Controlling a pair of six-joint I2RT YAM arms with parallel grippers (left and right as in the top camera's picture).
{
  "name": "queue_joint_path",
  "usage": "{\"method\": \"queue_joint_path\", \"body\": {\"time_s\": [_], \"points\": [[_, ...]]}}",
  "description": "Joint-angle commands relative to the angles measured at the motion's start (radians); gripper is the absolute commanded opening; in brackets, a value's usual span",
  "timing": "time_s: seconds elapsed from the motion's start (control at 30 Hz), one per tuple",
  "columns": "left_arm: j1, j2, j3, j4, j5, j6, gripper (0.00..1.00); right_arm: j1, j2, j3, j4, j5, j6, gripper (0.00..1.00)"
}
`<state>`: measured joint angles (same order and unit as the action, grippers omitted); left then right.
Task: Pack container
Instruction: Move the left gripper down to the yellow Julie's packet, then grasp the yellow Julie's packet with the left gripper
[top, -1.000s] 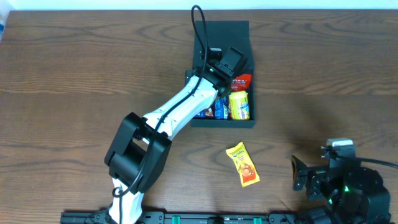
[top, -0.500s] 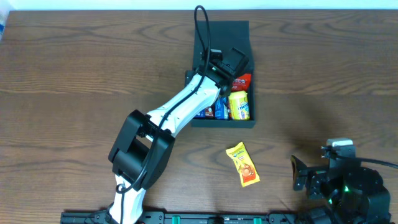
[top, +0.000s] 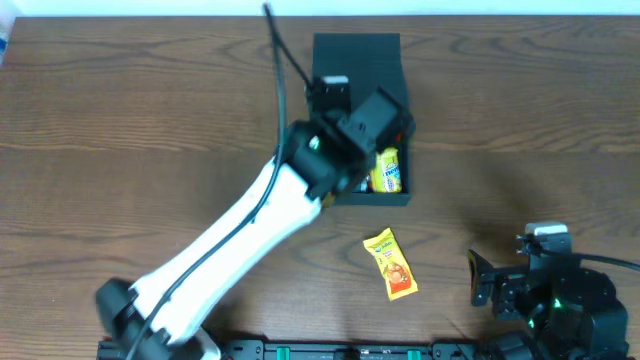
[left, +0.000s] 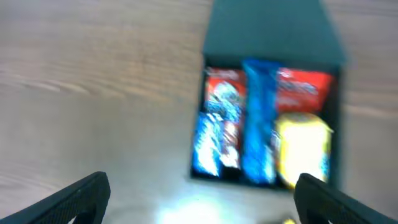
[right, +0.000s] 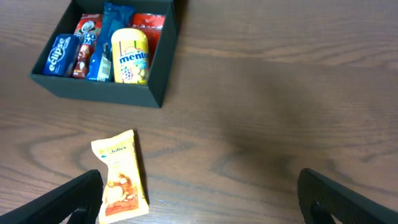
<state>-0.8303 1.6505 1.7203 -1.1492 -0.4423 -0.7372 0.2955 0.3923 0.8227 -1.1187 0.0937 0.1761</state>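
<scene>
The matte dark teal-black square container (top: 357, 55) sits toward the 12 o'clock edge of the brown wooden table (top: 120, 120) with its flap lid folded back. Inside are a yellow Mentos tub (right: 130, 56), a blue Eclipse packet (right: 56, 55) and red and blue wrappers. The left gripper (left: 202, 199) hovers over it, jaws spread wide and empty. A yellow-orange snack packet (top: 390, 263) lies at the container's 6 o'clock, apart from it. The right gripper (right: 205, 199), at the table's 4 o'clock, is likewise spread wide, holding nothing.
</scene>
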Motion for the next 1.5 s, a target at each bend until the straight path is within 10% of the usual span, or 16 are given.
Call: {"method": "queue_joint_path", "body": {"time_s": [0.0, 0.2, 0.6, 1.47], "points": [[-0.063, -0.034, -0.065, -0.013, 0.106, -0.180, 0.96, -0.007, -0.002, -0.001, -0.001, 0.000, 0.010, 0.99], [-0.208, -0.156, -0.302, 0.091, 0.146, -0.479, 0.96, -0.007, -0.002, -0.001, -0.001, 0.000, 0.010, 0.99], [-0.306, -0.205, -0.703, 0.545, 0.405, -0.604, 0.96, -0.007, -0.002, -0.001, -0.001, 0.000, 0.010, 0.99], [-0.305, 0.163, -0.507, 0.472, 0.465, -0.636, 0.96, -0.007, -0.002, -0.001, -0.001, 0.000, 0.010, 0.99]]}}
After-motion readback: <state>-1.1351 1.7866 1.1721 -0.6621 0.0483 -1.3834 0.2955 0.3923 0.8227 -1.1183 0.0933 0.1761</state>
